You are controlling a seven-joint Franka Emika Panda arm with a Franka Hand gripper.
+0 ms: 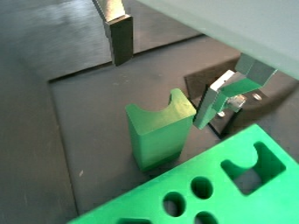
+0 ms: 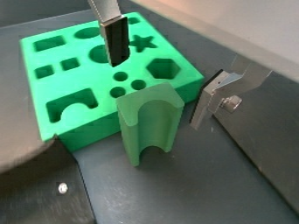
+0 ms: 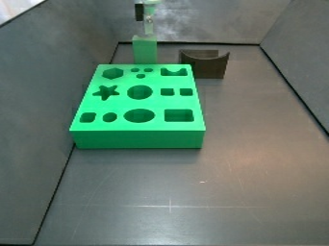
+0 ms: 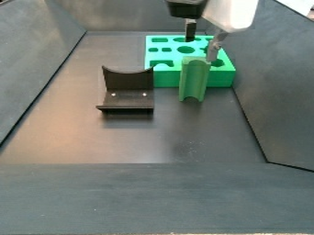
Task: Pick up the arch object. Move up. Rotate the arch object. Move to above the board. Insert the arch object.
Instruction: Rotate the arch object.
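A dark grey matte floor with low dark walls fills both side views. In a side view, nearest the camera lies bare floor; further in, left of centre, stands the dark brown block with a scooped top (image 4: 125, 89), close beside the board's corner. Beyond it, right of centre, the arch object (image 4: 193, 79) stands upright on the floor, just beside the near edge of the board (image 4: 225, 75), whether touching it I cannot tell. Above it, at the upper edge of the frame, hangs the gripper (image 4: 203, 41).

In a wrist view the gripper (image 2: 158, 66) is spread wide and holds nothing: one silver finger with its dark pad (image 2: 114, 44) shows over the board (image 2: 52, 109), the other finger (image 2: 216, 98) sits beside the arch object (image 2: 149, 122), which rises in the gap between them without touching either.

The arch object looks like a rigid, light plastic piece, smooth-sided and perhaps a little slippery, with a scooped groove down one side. I judge the flat upper side faces, just below the top, the best place to clamp. Being tall and narrow, it could tip if one finger meets it first.
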